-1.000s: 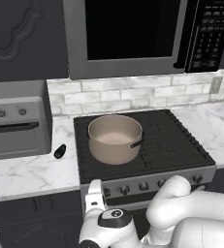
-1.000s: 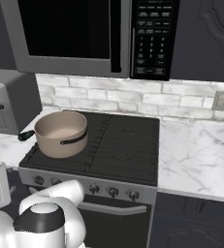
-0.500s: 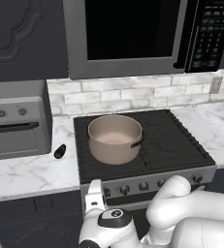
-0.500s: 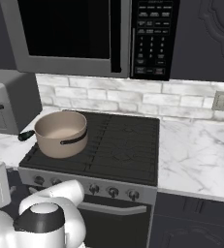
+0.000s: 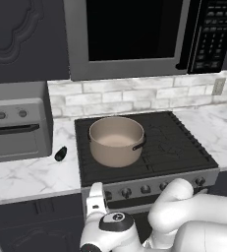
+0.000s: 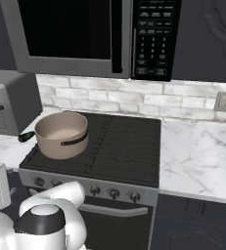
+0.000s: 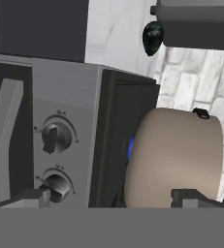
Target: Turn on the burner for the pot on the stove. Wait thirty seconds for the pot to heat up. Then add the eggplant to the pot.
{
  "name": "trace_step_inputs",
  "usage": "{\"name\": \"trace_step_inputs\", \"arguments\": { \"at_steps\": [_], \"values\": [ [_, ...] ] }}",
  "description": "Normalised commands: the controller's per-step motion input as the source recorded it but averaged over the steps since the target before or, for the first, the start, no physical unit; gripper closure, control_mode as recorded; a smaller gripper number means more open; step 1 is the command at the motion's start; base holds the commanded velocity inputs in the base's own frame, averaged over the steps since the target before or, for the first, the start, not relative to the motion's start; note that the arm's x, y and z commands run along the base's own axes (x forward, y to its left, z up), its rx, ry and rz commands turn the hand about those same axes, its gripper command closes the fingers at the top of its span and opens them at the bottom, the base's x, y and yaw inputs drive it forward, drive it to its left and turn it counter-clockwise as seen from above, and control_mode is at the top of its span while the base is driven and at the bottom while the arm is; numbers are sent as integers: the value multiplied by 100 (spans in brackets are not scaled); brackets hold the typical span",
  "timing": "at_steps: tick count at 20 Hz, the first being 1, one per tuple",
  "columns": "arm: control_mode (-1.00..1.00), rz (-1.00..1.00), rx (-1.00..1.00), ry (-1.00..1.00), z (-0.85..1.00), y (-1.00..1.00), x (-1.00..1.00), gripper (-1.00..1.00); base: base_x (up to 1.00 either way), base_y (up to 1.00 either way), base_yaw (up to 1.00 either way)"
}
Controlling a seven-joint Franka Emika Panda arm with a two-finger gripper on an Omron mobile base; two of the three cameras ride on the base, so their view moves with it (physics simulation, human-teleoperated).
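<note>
Pot, stove and eggplant: condition and location

The tan pot, upright, dark side handle facing front-right, sits on the stove's black grate, front-left burner, just beyond the gripper; a small blue glow shows beneath it in the hand view. The glossy near-black eggplant lies on the marble counter just left of the stove, farther from the gripper than the pot.

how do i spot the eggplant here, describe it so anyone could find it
Start at the stove with its black grated cooktop, where the tan pot sits front left. On the white marble counter just left of the cooktop, before the grey toaster oven, lies the eggplant. It is a small, glossy, near-black oblong, the one loose item there and far smaller than the pot.
</note>
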Motion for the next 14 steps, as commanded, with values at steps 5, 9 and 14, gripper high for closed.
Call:
{"name": "trace_step_inputs", "arguments": {
  "at_steps": [5, 9, 14],
  "values": [
    [-100, 0, 0, 0, 0, 0, 0, -100, 0, 0, 0],
    [-100, 0, 0, 0, 0, 0, 0, -100, 0, 0, 0],
    [-100, 0, 0, 0, 0, 0, 0, -100, 0, 0, 0]
  ]
}}
